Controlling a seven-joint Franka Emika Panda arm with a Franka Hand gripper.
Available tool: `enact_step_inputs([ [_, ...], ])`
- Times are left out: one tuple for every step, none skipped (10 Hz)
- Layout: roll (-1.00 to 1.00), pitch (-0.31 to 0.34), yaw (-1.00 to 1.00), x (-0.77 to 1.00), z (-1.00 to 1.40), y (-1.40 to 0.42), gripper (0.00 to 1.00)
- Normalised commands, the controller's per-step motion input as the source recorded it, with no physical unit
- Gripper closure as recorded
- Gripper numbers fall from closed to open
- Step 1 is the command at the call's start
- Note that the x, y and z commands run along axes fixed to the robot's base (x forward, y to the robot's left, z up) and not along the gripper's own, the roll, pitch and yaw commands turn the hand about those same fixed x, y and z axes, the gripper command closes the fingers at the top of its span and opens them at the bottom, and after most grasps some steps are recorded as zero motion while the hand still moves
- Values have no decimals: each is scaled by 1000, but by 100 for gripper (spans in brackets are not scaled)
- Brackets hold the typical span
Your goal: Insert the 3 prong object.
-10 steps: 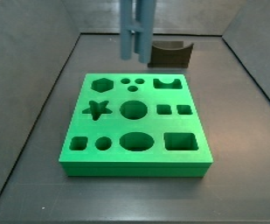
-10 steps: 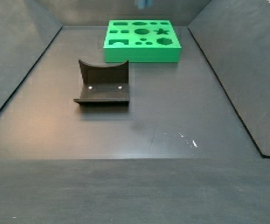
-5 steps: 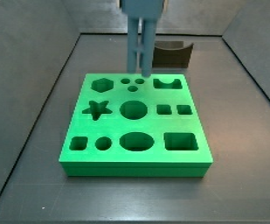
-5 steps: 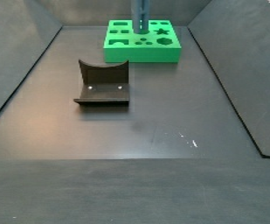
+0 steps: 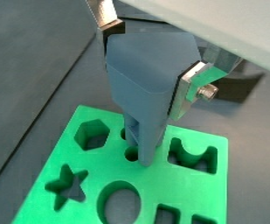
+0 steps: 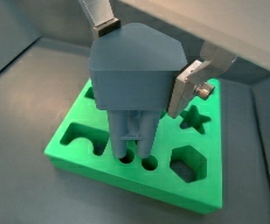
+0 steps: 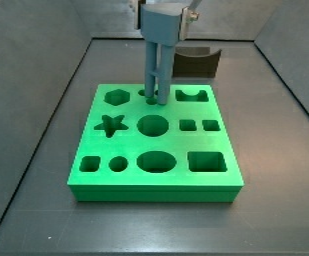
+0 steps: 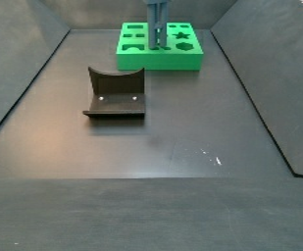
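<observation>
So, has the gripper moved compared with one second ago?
Yes. In a side view the gripper, holding the blue piece, has come down and forward. It was up near the fixture; now the prongs reach the green block at its three holes.

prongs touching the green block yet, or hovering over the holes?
Touching. In a wrist view the blue 3 prong object, held in the gripper, has its prong tips at the round holes of the green block, slightly off to one side and not in them; a side view agrees.

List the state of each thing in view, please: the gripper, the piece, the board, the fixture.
Gripper: shut on piece, above board.
Piece: upright, prongs at the three small holes.
Board: flat on floor, holes empty.
Fixture: on floor, empty, apart from board.
</observation>
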Motion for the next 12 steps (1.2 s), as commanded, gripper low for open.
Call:
enact_step_inputs([
  [64,-10,-806,-451,-180,31,100],
  [126,0,-806,-386,-211,6,100],
  [114,0,-717,-351,-189,117,100],
  [130,0,-454,0,-214,134,100],
  [147,0,-183,243,-597,0,100],
  [64,-11,-286,469,-883,-91,100],
  [0,-11,-254,569,-854,-49,100],
  [-127,-154,-63,183,-771,0,100],
  [-181,-164,-3,74,-697,0,100],
  [-199,-197,-26,60,-623,49,100],
  [-254,-283,-66,0,-429,117,100],
  [-61,-116,0,0,-166,0,100],
])
